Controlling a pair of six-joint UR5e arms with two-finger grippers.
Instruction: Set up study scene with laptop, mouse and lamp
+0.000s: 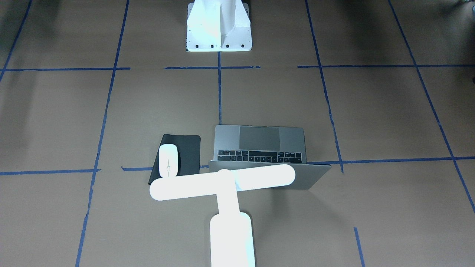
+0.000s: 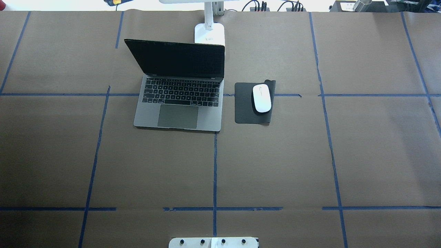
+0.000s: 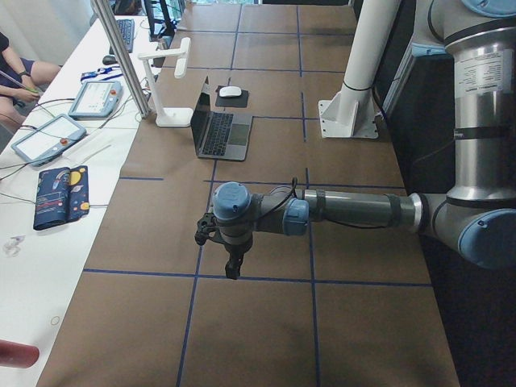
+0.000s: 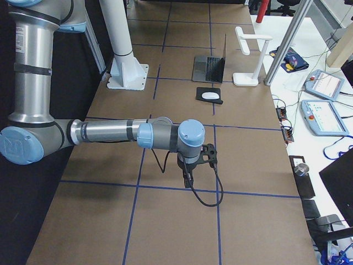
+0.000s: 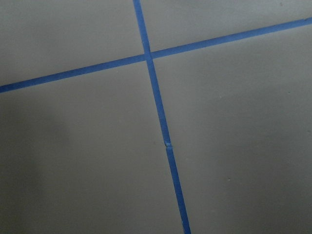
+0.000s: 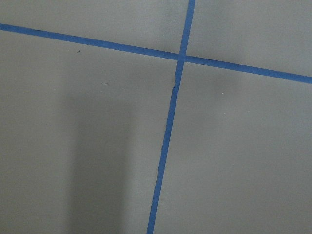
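Laptop (image 2: 177,106) open on the table (image 2: 361,155), screen up. Mouse (image 2: 261,98) just to the robot's right of the laptop, lying on a black mat (image 2: 244,110). Lamp (image 2: 209,32) just behind the laptop's screen, standing but not lit. Looks all set.

Could go wrong by reaching in carelessly: bumping the screen back into the lamp and tipping it, or nudging the mouse off the mat.

Counting: one laptop, one mouse, one lamp, one mat, two grippers. Left gripper (image 3: 231,270) and right gripper (image 4: 188,179) both well away from the laptop, hanging over the table. Cannot tell whether open or closed.
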